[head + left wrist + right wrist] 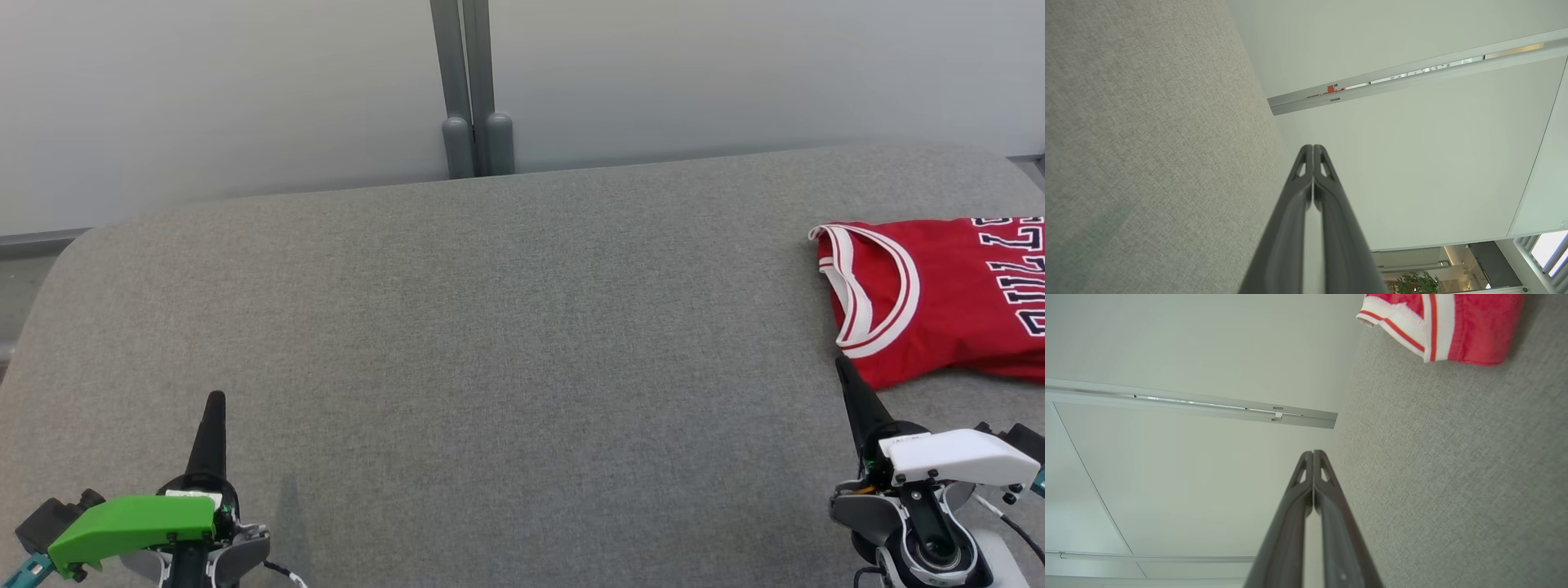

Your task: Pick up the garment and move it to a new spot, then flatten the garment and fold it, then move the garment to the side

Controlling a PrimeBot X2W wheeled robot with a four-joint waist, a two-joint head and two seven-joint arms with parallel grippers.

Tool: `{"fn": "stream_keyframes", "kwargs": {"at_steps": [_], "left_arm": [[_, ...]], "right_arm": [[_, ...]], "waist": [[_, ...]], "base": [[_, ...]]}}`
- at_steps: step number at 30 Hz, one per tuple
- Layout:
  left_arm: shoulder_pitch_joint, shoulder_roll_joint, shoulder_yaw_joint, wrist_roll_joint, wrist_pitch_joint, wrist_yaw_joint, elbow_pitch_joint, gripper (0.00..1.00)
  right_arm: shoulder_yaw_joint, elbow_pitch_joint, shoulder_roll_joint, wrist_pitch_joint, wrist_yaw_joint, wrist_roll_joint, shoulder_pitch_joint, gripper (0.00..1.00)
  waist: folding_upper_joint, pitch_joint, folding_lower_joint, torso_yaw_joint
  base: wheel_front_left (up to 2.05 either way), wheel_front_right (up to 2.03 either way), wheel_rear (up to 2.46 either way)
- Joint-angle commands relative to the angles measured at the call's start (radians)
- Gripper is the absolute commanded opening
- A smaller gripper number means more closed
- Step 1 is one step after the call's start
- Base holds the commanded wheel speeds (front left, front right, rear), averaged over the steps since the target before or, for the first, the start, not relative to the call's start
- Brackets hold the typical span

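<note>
Seemingly one red garment [947, 314], two grippers [214, 398] [840, 363], one grey padded surface [522, 343].

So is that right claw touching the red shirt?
Apart. In the right wrist view the shut right gripper lies clear of the red jersey, with bare grey cushion between them.

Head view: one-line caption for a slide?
Red jersey at right of grey surface; left gripper and right gripper shut, empty.
</note>
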Motion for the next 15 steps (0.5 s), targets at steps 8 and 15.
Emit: {"fn": "stream_keyframes", "kwargs": {"at_steps": [8,15], "left_arm": [[-0.027,0.000,0.007,-0.075,0.021,-0.009,-0.006,0.00],[-0.029,-0.001,0.008,-0.126,0.034,-0.008,-0.005,0.00]], "right_arm": [[-0.017,-0.015,0.007,0.021,0.001,0.067,0.008,0.00],[-0.028,-0.020,0.012,0.036,0.001,0.110,0.010,0.00]], "waist": [[-0.0001,0.002,0.0000,0.003],[-0.0001,0.003,0.0000,0.005]], "base": [[0.00,0.00,0.00],[0.00,0.00,0.00]]}}
